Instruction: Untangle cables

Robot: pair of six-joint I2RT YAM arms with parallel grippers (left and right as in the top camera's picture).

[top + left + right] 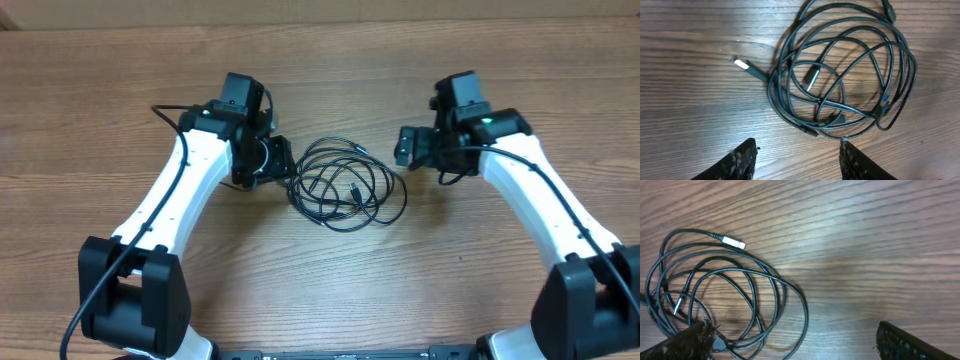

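Note:
The cables [345,185] lie as one tangled coil of thin black cord in the middle of the wooden table. In the left wrist view the coil [840,70] shows two silver plug ends, one inside the loops and one sticking out to the left. My left gripper [797,150] is open and empty just short of the coil's edge, and sits at the coil's left side in the overhead view [278,165]. My right gripper [795,340] is open and empty, its left finger over the coil's loops [715,295]. In the overhead view it [405,148] is at the coil's upper right.
The wooden table [320,270] carries nothing but the coil. Thicker black cables run along both white arms, the left arm [180,190] and the right arm [535,190].

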